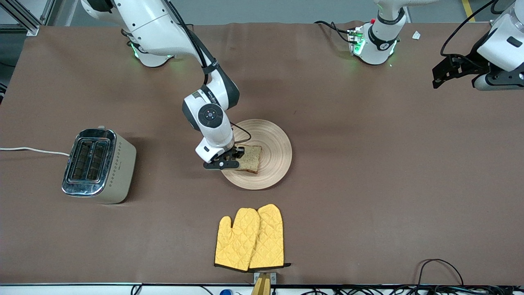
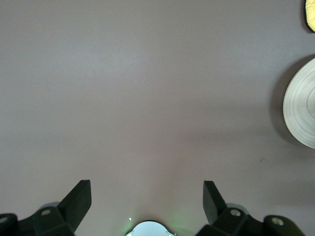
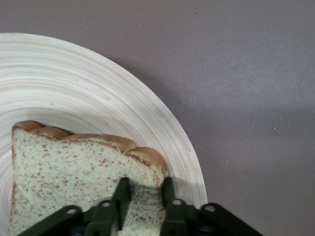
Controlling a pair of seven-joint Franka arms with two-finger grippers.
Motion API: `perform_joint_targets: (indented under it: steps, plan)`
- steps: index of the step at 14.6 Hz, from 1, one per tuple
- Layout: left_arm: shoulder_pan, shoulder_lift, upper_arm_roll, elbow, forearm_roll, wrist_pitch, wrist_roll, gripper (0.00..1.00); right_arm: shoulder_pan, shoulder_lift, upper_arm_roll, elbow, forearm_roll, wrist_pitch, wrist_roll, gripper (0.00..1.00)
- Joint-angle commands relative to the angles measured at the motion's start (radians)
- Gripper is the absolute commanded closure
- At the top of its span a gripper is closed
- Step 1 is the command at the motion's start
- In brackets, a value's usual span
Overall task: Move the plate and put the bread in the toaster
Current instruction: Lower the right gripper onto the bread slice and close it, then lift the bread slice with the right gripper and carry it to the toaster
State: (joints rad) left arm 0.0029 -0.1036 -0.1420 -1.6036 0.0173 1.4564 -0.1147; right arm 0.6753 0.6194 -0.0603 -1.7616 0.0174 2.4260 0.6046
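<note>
The pale wooden plate lies mid-table. The brown bread slice is on its part nearer the front camera, toward the right arm's end. My right gripper is down at the slice's edge. In the right wrist view the right gripper is closing on the bread, with one finger on top of the slice and one at its crust by the plate's rim. The toaster stands toward the right arm's end, slots up. My left gripper waits open and empty, high over the left arm's end of the table.
A pair of yellow oven mitts lies nearer the front camera than the plate. The toaster's white cord runs off the table's end. The left wrist view shows the plate's rim and a mitt corner.
</note>
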Motion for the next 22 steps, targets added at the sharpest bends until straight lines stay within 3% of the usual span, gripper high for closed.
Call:
perform_joint_targets:
  steps: [1,5,11,16,19,22]
  plan:
    - [-0.001,-0.001,0.004,0.004,-0.002,0.01,0.001,0.0,0.009,-0.004,-0.004,-0.007,-0.011,-0.001,0.021,0.96]
    - [-0.003,0.001,0.004,0.005,0.0,0.01,0.001,0.0,0.007,-0.02,-0.007,0.004,-0.022,-0.051,0.012,1.0]
    - [-0.001,0.001,0.004,0.005,-0.002,0.01,0.001,0.0,-0.008,-0.063,-0.029,0.265,-0.092,-0.523,0.009,1.0]
    - [-0.003,0.001,0.004,0.005,-0.002,0.01,0.0,0.0,-0.031,-0.087,-0.097,0.473,-0.223,-0.928,-0.151,1.0]
    - [-0.001,0.002,0.004,0.005,-0.003,0.01,0.0,0.0,-0.039,-0.141,-0.202,0.478,-0.264,-1.001,-0.291,0.99]
    - [-0.001,0.004,0.004,0.005,-0.003,0.01,0.0,0.0,-0.042,-0.148,-0.216,0.47,-0.446,-1.079,-0.42,0.99]
